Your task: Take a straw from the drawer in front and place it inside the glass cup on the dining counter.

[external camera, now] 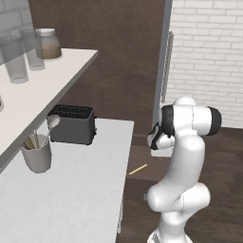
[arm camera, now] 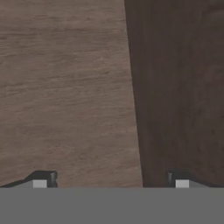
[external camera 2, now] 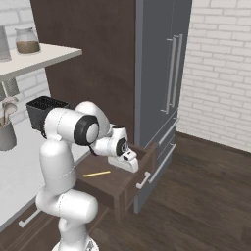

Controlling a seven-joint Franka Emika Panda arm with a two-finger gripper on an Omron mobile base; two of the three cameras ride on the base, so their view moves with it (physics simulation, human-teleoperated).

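Note:
The dark brown drawer (external camera 2: pixel 115 185) stands pulled out, and the thin yellow-green straw (external camera 2: pixel 96 173) lies flat on its wooden floor (external camera: pixel 144 159). The same straw (external camera: pixel 138 169) shows beside the worktop's edge in the left base view. My gripper (external camera 2: pixel 128 165) hangs low over the drawer, to the right of the straw and apart from it. In the hand view my gripper (arm camera: pixel 109 180) is open, its fingertips (arm camera: pixel 40 181) wide apart over bare drawer floor with a darker wall on the right; nothing lies between them. The glass cup and the dining counter are out of view.
A white worktop (external camera: pixel 80 190) carries a black toaster (external camera: pixel 71 124) and a utensil pot (external camera: pixel 37 155). The shelf above (external camera: pixel 33 97) holds tall greyish glasses (external camera: pixel 16 66) and a jar (external camera: pixel 47 43). A grey fridge (external camera 2: pixel 162 73) stands right of the drawer, with dark wood flooring (external camera 2: pixel 206 206) beyond.

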